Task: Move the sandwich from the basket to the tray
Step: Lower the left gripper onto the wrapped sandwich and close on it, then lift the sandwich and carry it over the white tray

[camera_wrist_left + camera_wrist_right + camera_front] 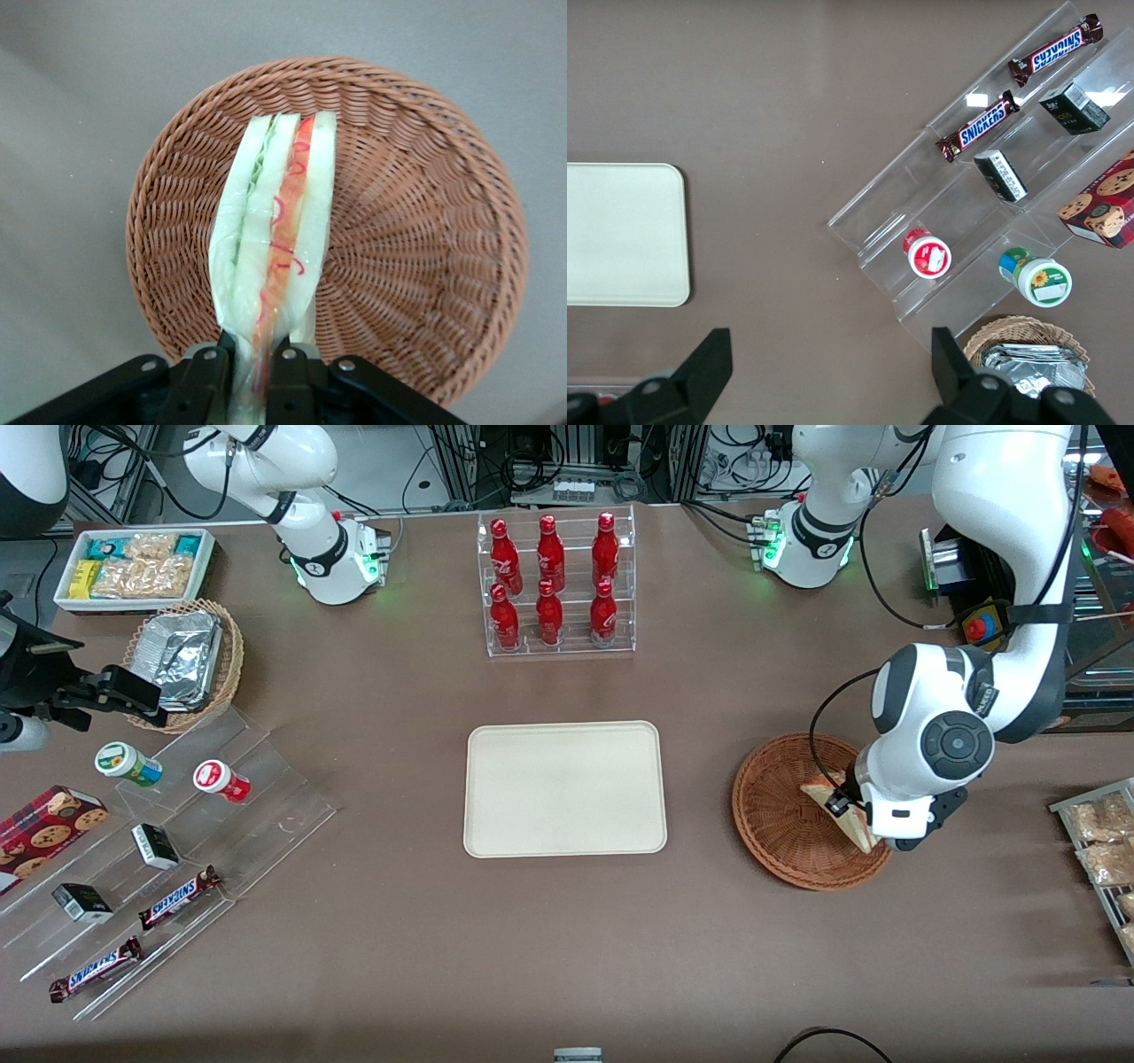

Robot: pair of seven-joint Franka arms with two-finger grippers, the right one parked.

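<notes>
Right now I see my hand clamped on the sandwich, its fingers pinching one end. That wedge sits over the basket, which rests on the tabletop beside the bare tray.

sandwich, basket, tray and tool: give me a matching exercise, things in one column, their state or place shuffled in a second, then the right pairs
Things:
1. sandwich
2. basket
3. tray
4. tool

States or places:
A. lies bare on the table, nearer the front camera than the rack of red bottles
B. shut on the bread wedge, low over the wicker
C. round, reddish-brown, toward the working arm's end of the table
D. pinched at one end, red and green filling showing along its edge

Pairs: 1-D, 2-C, 3-A, 4-B
</notes>
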